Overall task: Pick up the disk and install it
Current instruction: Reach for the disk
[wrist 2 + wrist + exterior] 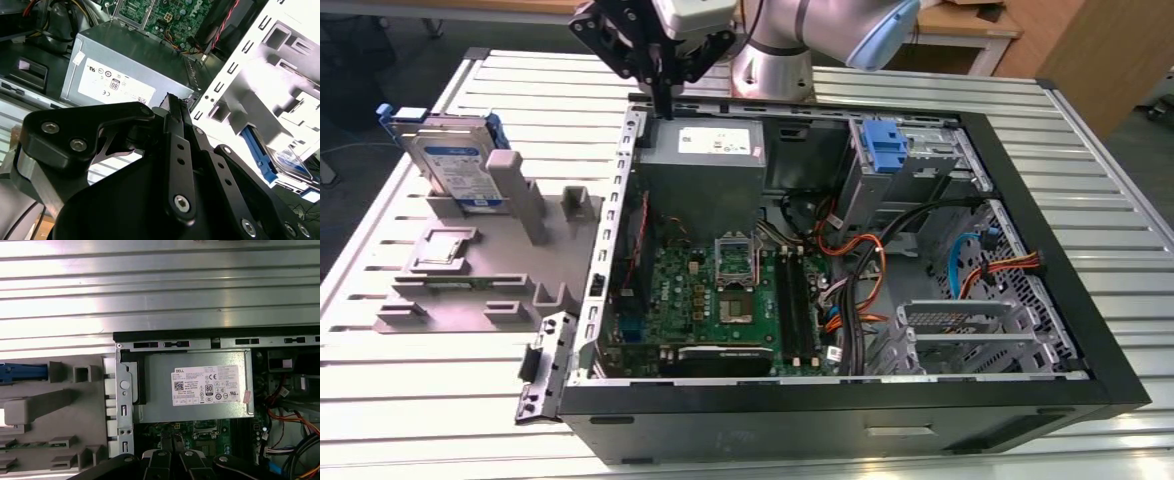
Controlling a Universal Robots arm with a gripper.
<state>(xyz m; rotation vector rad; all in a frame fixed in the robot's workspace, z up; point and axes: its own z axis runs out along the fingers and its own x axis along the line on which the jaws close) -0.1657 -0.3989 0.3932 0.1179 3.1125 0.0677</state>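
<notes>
Black fingers [663, 97] together (apparently empty), over case edge [636, 150]

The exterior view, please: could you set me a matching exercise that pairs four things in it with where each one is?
Things:
1. disk
2. power supply box
3. hand
4. circuit board

Places:
A. above a far corner of the case, holding nothing
B. flat on the floor of the case, green
C. upright in the grey holder, outside the case, at the exterior view's left
D. inside the case at its far end, with a white sticker on top

Pairs: 1-C, 2-D, 3-A, 4-B.
</notes>
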